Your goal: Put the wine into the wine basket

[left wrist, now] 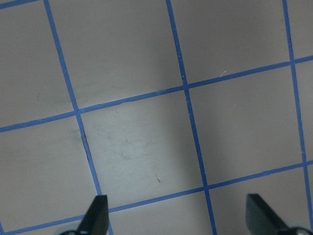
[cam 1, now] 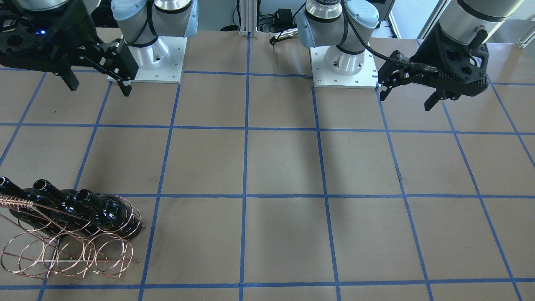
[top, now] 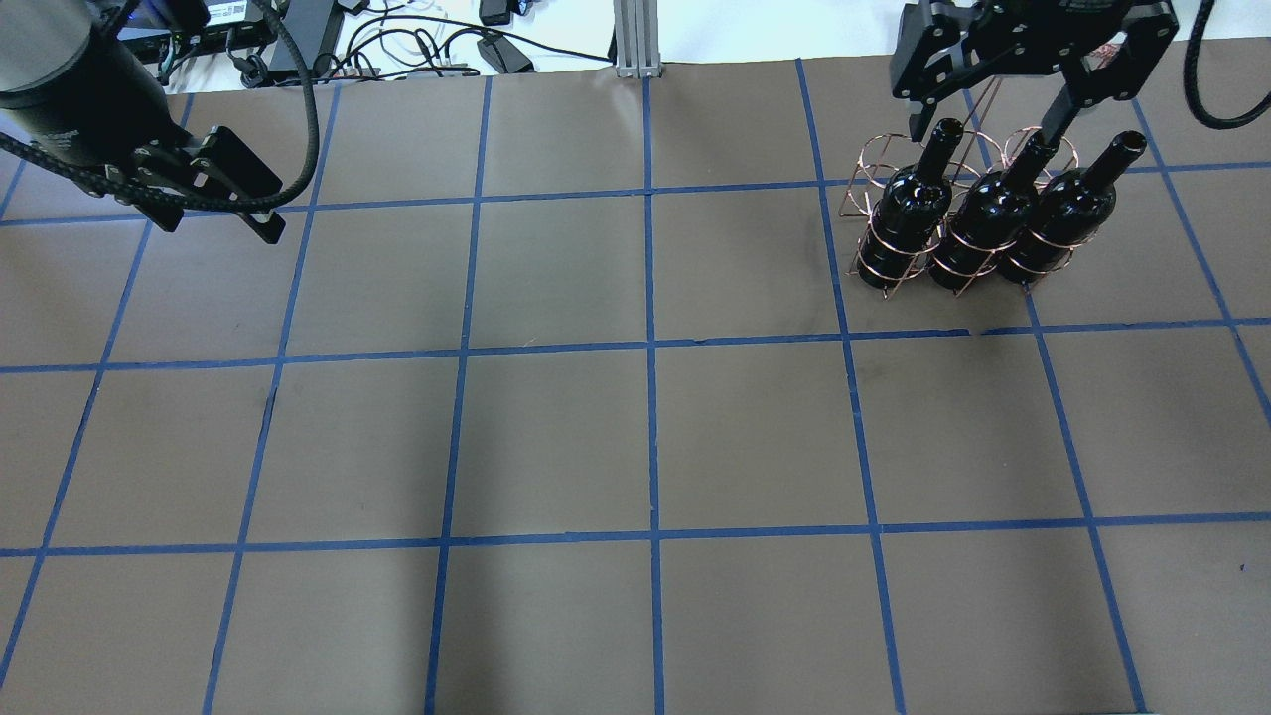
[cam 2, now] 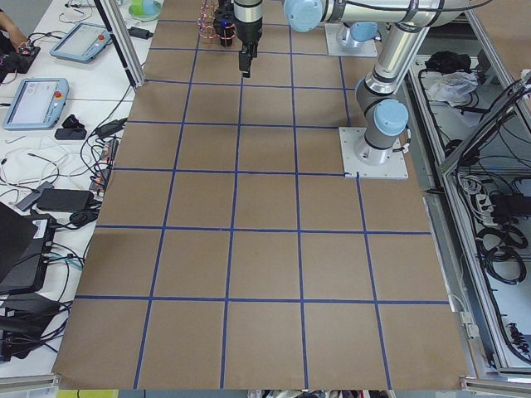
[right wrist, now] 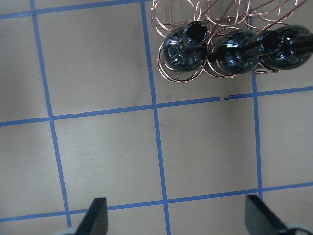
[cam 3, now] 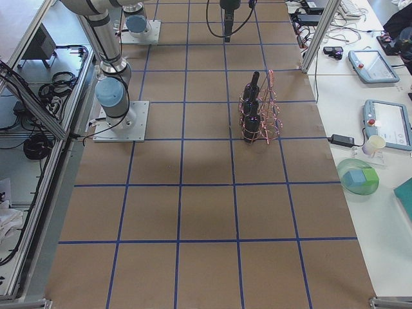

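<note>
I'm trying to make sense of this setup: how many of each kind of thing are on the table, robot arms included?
Dark wine bottles: 3
Copper wire basket: 1
Robot arms: 2
Total: 6

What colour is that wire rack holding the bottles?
Copper or rose-gold wine basket, clearest in the exterior front-facing view.

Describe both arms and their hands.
The left arm and right arm are silver tubes with pale blue joint caps. The left hand and right hand are black, two-fingered, on bulky black mounts. A black cable runs to the left hand; a blue light glows on the right mount.
</note>
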Robot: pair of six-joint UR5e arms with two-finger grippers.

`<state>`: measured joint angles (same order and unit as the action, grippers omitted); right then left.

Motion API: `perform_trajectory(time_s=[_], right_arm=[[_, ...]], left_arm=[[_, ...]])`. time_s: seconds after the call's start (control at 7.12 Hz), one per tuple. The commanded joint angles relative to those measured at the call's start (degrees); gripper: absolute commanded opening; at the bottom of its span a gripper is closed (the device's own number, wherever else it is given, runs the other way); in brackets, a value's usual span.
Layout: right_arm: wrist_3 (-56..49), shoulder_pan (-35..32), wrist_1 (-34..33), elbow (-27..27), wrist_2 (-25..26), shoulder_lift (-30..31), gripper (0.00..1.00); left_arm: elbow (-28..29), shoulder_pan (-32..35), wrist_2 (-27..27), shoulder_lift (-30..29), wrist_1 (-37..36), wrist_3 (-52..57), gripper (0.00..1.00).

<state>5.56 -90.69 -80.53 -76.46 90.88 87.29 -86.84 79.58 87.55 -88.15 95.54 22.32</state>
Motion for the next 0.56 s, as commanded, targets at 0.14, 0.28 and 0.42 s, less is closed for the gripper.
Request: perform_trajectory(time_s=[0.14, 0.28, 0.42], right_arm=[[-0.1, -3.09, -1.46, -3.68, 0.0, -0.1, 1.0], [0.07, -3.09, -1.65, -3.87, 0.0, -0.28, 1.0], [0.07, -3.09, -1.65, -3.87, -0.09, -0.28, 1.0]], left_arm=[[0.0, 0.04, -0.01, 0.0, 0.0, 0.0, 1.0], [0.0, -0.04, -0.01, 0.0, 0.09, 0.0, 1.0], [0.0, -0.04, -0.01, 0.0, 0.0, 0.0, 1.0]])
